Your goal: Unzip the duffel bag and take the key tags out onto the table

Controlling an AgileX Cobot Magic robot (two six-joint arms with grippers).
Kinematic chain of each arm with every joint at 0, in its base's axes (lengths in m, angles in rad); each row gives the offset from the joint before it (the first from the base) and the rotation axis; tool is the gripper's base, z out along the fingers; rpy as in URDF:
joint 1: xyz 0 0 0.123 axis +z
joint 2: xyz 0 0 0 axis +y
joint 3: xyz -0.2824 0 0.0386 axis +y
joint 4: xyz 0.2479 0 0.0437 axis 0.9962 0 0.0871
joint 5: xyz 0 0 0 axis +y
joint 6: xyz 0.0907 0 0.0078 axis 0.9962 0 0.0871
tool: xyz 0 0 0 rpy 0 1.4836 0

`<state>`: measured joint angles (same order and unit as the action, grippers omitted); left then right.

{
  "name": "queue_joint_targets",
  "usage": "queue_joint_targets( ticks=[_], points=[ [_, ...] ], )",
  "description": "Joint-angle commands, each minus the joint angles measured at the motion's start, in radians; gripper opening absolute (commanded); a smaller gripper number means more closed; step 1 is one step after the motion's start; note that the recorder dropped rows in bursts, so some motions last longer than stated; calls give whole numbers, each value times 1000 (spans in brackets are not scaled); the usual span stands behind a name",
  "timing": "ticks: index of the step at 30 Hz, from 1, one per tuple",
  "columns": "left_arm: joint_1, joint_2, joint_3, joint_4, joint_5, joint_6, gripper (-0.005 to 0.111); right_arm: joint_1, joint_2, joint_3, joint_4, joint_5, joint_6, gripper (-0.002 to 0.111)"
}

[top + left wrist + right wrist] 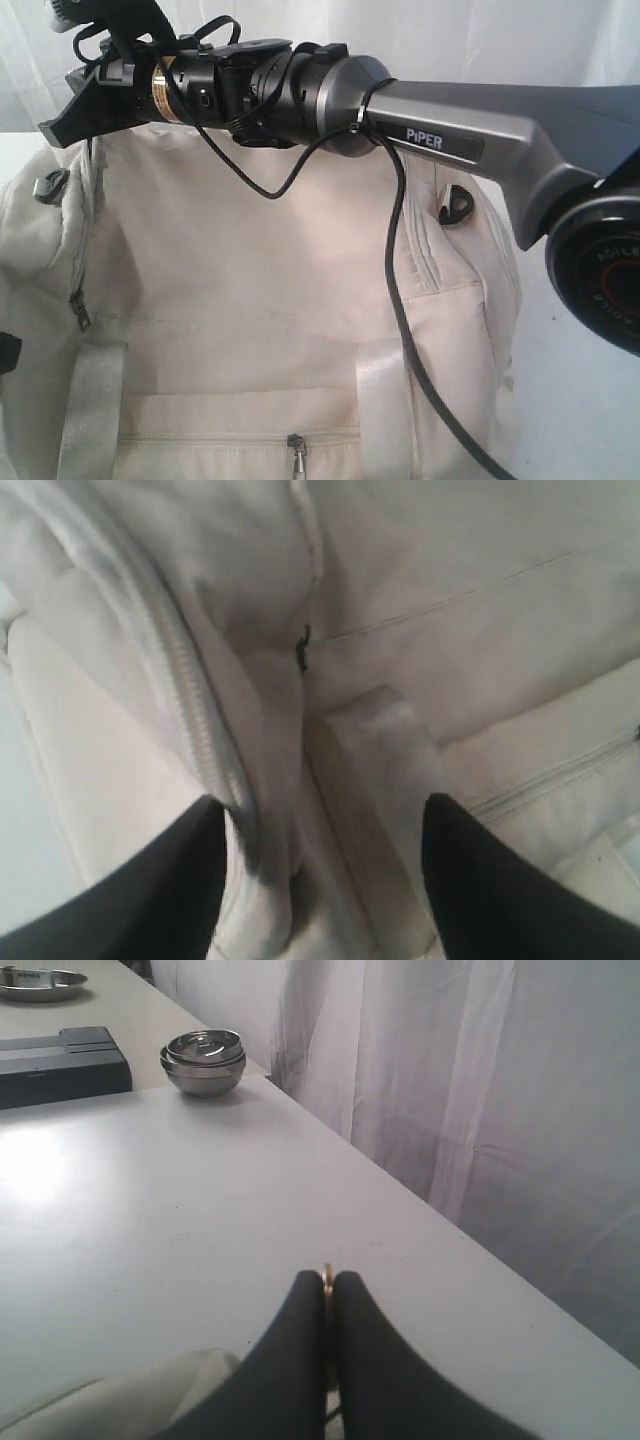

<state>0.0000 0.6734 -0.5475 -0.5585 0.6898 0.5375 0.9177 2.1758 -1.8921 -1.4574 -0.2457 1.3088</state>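
The cream duffel bag (250,300) fills the exterior view, lying on the white table (585,410). My right arm reaches across it to the bag's far left corner. There the right gripper (62,118) is shut on a thin brass-coloured zipper pull (326,1278), above the table (150,1210), with cream fabric (120,1400) beside it. My left gripper (325,825) hangs open over the bag (450,600), between a cream zipper (180,680) and a webbing handle (385,750), holding nothing. The key tags are hidden.
A black cable (400,300) droops from the right arm across the bag. A front pocket zipper pull (297,445) and a black D-ring (455,205) show. Stacked steel bowls (204,1060), a dark flat box (60,1065) and a white curtain (480,1110) lie beyond.
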Motion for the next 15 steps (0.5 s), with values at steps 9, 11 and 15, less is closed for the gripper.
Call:
queue_joint_targets(
  ticks=[9, 11, 15],
  points=[
    [-2, -13, -2, -651, -351, 1023, 62, -11, -34, -8, -20, -59, 5, 0],
    [-2, 19, -2, -727, -361, 1120, 62, -11, -34, -8, -20, -78, 5, 0],
    [-2, 101, -2, -826, -334, 1235, 62, -11, -40, -8, -29, -122, 5, 0]
  ],
)
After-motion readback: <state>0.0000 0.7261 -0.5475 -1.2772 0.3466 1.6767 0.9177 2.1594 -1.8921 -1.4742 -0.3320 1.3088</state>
